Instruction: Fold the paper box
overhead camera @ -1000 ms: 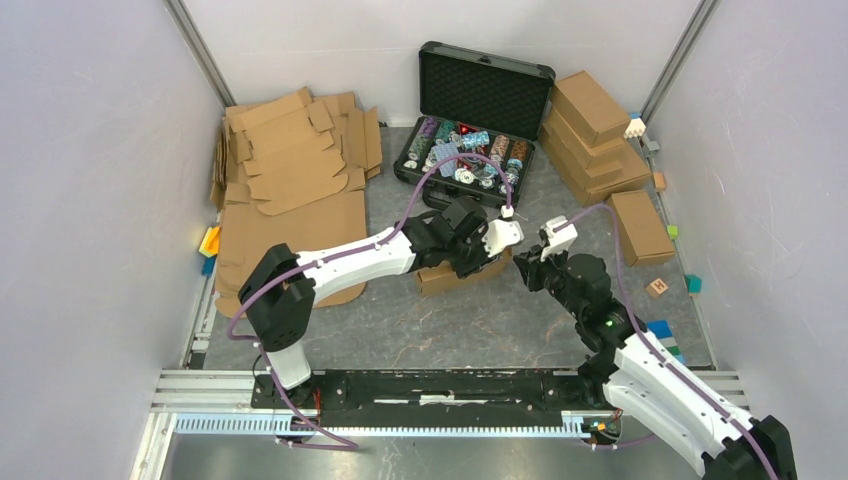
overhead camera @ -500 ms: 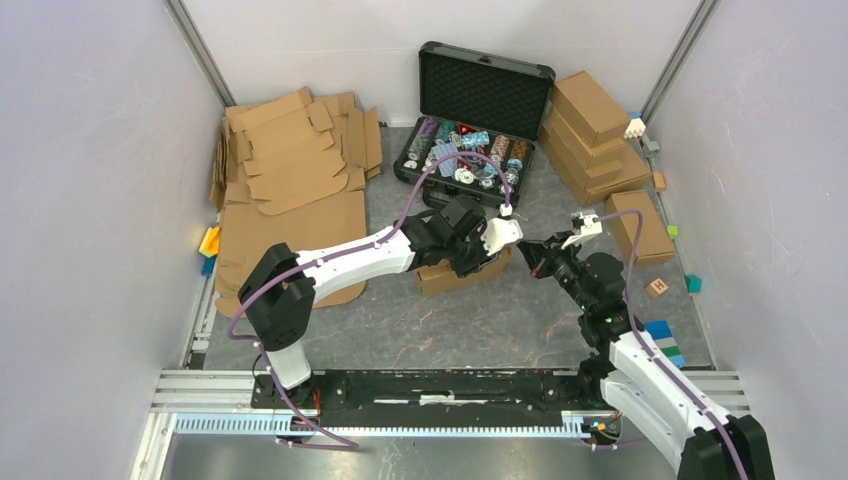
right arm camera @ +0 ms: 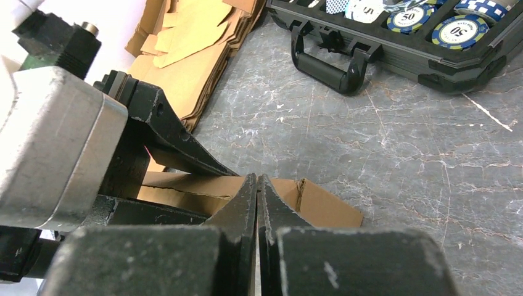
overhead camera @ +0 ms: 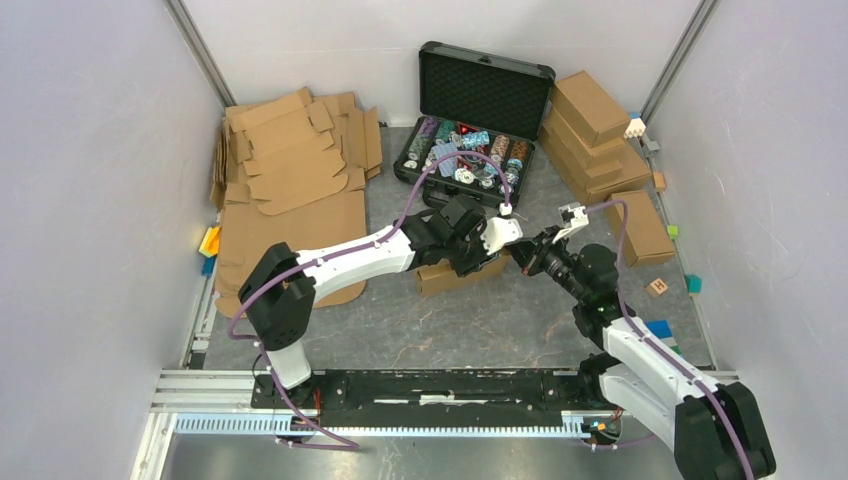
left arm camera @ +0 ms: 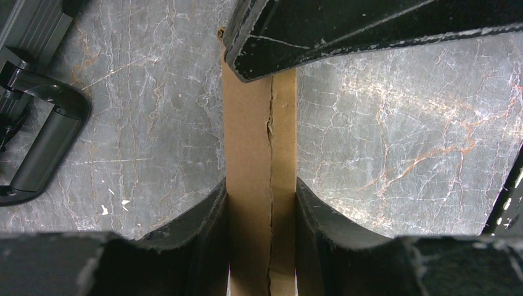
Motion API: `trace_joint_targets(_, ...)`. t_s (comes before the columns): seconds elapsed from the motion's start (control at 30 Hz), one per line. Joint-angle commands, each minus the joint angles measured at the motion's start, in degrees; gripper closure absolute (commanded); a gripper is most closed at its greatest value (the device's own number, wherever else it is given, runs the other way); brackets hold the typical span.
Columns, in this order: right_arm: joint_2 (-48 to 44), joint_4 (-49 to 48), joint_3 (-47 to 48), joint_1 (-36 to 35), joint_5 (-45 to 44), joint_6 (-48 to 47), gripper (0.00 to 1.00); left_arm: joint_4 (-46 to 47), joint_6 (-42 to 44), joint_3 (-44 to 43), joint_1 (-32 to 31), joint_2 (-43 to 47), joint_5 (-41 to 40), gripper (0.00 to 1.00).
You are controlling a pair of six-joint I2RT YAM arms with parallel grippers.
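The paper box is a shallow brown cardboard box lying mid-table, partly under my left arm. My left gripper is shut on it. In the left wrist view a brown cardboard edge with a seam down it fills the gap between both fingers of the left gripper. My right gripper is shut on nothing, its tips just off the box's right end. In the right wrist view the right gripper points at the box's top edge, and I cannot tell whether it touches.
An open black case of poker chips stands behind the box, its handle facing it. Flat cardboard blanks lie at the back left. Finished brown boxes are stacked at the back right. Small coloured blocks lie at the right.
My right gripper has shut and turned, and its arm has reached up and left toward the box's right end. The left arm and the box have not moved.
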State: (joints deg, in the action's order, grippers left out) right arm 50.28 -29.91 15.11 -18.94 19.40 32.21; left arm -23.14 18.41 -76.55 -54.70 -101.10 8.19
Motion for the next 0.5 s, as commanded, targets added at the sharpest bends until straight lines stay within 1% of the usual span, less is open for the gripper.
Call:
trace_joint_targets(0.0, 0.3, 2.8, 0.8, 0.1, 1.1, -1.0, 1.00, -0.8, -1.8, -0.8, 0.2, -1.5, 1.0, 0.65)
trace_joint_targets(0.1, -2.8, 5.2, -1.5, 0.2, -2.2, -1.9, 1.00, -0.8, -1.7, -0.9, 0.2, -1.5, 1.0, 0.65)
trace_joint_targets(0.17, -3.2, 6.6, -2.3, 0.2, -3.4, -2.7, 1.00, -0.8, -1.7, -0.9, 0.2, -1.5, 1.0, 0.65)
trace_joint_targets(0.33, -1.1, 8.0, -2.3, 0.1, -3.8, -3.3, 1.00, -0.9, -1.8, -0.8, 0.2, -1.4, 1.3, 0.65)
trace_joint_targets(0.47, 0.7, 7.2, -2.9, 0.1, -3.9, -3.3, 1.00, -0.9, -1.7, -0.9, 0.2, -1.5, 1.1, 0.65)
